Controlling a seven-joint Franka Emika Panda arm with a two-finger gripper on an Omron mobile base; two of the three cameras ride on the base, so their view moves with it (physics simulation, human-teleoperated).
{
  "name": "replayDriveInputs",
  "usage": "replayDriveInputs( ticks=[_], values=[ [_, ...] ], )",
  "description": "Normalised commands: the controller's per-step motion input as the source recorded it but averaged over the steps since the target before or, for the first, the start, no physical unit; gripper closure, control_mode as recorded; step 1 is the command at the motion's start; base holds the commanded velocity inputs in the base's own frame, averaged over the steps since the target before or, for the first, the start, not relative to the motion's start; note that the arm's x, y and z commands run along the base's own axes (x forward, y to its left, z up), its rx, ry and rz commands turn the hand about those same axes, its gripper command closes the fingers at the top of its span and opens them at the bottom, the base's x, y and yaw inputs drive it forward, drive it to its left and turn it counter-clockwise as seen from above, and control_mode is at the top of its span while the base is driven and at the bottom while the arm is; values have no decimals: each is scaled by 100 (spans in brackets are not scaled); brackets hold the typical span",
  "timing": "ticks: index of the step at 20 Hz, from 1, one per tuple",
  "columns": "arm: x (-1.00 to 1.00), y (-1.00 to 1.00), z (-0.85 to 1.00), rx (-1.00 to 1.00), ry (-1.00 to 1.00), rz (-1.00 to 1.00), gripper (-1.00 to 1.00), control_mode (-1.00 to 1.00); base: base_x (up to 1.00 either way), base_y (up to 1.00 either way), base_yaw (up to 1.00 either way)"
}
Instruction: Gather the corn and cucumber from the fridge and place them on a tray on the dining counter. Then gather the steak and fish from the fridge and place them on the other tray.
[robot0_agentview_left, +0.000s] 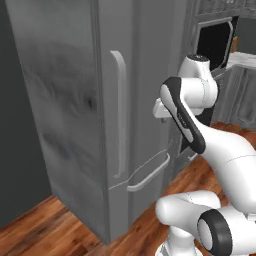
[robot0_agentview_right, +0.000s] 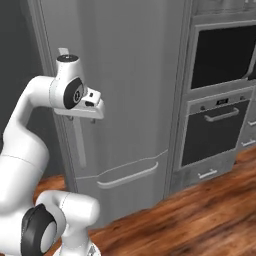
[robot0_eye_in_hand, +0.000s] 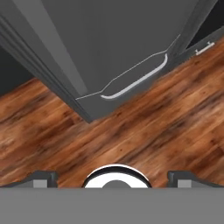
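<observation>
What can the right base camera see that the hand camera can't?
Right base view: the oven beside the fridge, and the arm with its open gripper near the fridge's tall handle. Hand view: the gripper's two fingertips set wide apart, looking down at the floor. Both: the grey fridge, its drawer handle and the wooden floor.

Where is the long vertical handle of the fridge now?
The vertical handle runs down the closed fridge door, left of the arm in the left base view, above the drawer handle.
</observation>
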Motion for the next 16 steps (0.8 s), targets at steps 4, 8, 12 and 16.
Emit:
replayDriveInputs(
  ticks=[4,8,12,16],
  values=[
    [0,0,0,0,0,0,-100,100,0,67,-37],
    [0,0,0,0,0,0,-100,100,1,73,-35],
    [0,0,0,0,0,0,-100,100,1,58,-30],
    [0,0,0,0,0,0,-100,100,18,55,-25]
  ],
)
